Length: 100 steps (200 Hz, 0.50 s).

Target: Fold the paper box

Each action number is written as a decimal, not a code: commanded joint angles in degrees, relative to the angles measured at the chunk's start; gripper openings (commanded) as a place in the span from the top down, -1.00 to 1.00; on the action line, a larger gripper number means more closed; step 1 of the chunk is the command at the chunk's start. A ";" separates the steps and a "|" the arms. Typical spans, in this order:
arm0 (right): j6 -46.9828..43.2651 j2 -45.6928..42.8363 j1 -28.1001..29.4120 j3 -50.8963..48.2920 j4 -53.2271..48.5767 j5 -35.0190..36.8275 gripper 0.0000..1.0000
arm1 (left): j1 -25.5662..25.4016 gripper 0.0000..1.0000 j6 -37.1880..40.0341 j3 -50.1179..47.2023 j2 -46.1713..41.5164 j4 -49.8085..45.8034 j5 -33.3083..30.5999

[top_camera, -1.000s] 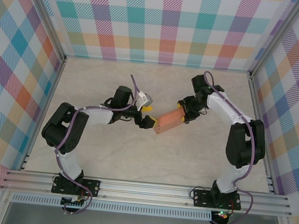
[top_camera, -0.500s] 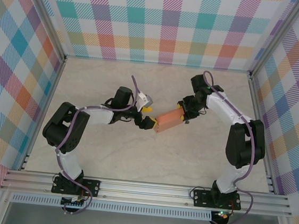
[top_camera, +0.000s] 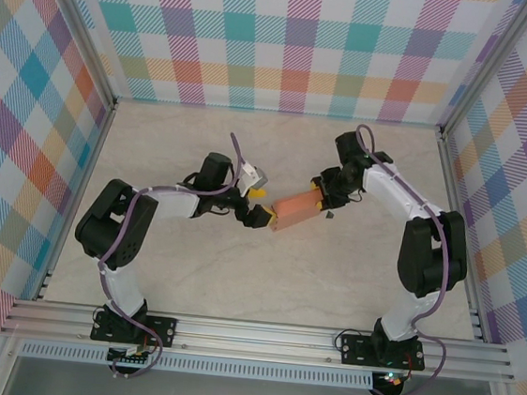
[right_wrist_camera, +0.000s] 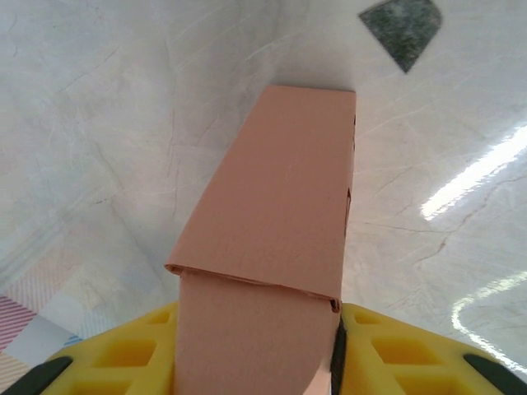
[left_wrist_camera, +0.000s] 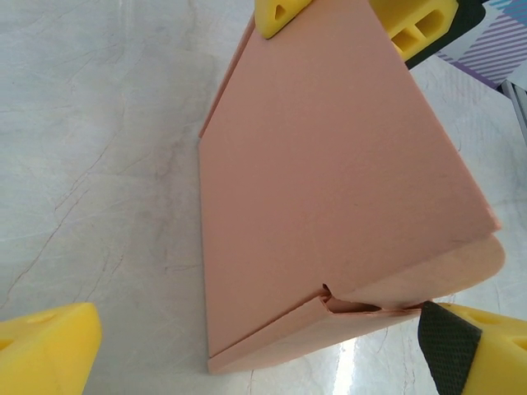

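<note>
Box (top_camera: pixel 295 208) at the table's (top_camera: pixel 350 273) middle
Right gripper (top_camera: pixel 321 202) squeezes one end; left gripper (top_camera: pixel 263 206) is wide open at the other.

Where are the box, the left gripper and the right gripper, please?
box (top_camera: pixel 296 209): top view, its upper face.
left gripper (top_camera: pixel 261 205): top view, between its fingertips.
right gripper (right_wrist_camera: pixel 257 329): right wrist view, between its fingertips.

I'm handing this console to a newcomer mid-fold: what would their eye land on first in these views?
The salmon-orange paper box, folded into a long sleeve, bridges the two arms at mid-table. The right gripper clamps its right end, while the left gripper stands wide open around the other end, where a flap shows a small gap at its seam.
</note>
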 commanded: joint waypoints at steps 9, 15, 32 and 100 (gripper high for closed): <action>-0.95 2.37 0.51 -4.97 4.24 2.27 0.23 | 0.63 -1.00 -0.37 1.49 0.86 0.58 0.56; -0.85 2.38 0.51 -5.45 5.01 2.28 0.23 | 0.66 -1.00 -0.83 1.63 1.07 0.99 0.51; -0.70 2.48 0.51 -6.79 7.03 2.00 0.23 | 0.63 -1.00 -2.04 1.85 1.60 2.01 0.12; -1.23 3.13 0.50 -4.48 6.35 0.96 0.13 | 0.87 -1.00 -2.25 2.21 1.35 2.36 -0.06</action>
